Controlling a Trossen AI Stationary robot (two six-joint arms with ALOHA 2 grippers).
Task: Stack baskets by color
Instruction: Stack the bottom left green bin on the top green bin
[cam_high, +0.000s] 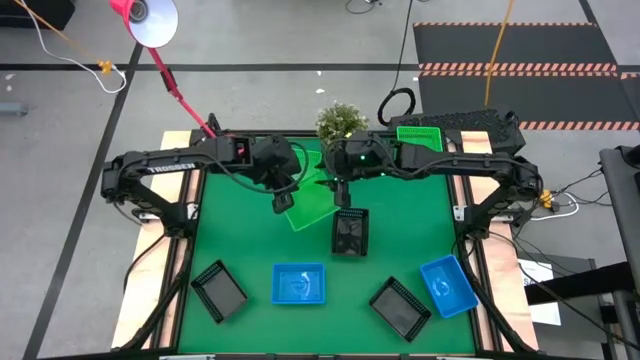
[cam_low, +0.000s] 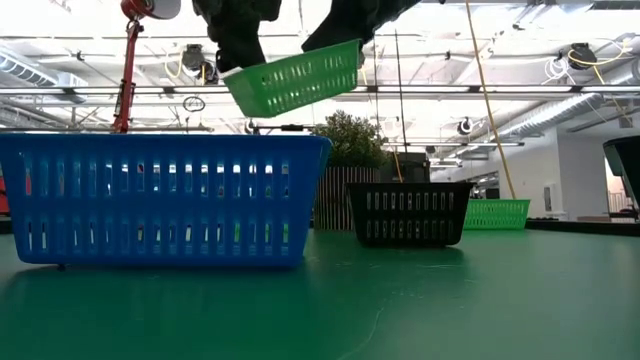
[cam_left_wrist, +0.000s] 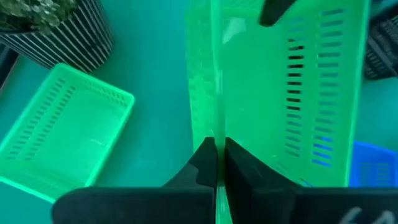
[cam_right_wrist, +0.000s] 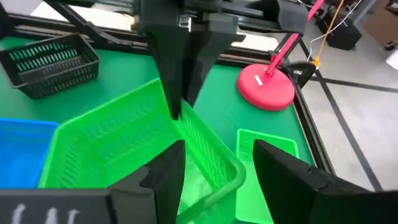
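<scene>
green slatted plastic basket (cam_high: 312, 203): lifted, tilted, above mat centre
left gripper (cam_left_wrist: 216, 163): clamped on its wall
right gripper (cam_right_wrist: 214, 165): parted astride its rim, seemingly loose
black slatted basket (cam_high: 349, 233): just beside

Arm colour: both arms are dark, near black, matte.
Arm build: long boxy links joined at chunky rounded joints, each mounted on a dark base at its side of the counter.
Marking: pale block lettering runs along the left arm's (cam_high: 165, 168) upper link.
Lights: a small red-pink light glows on the left arm near its wrist; a small green light glows on the right arm (cam_high: 470, 168) near its wrist.
Cables: thin black cables loop beside the wrist joints.
Left end effector (cam_left_wrist: 216, 163): two flat black tapering fingers.
Right end effector (cam_right_wrist: 214, 163): two broad black fingers on a dark crossbar.
</scene>
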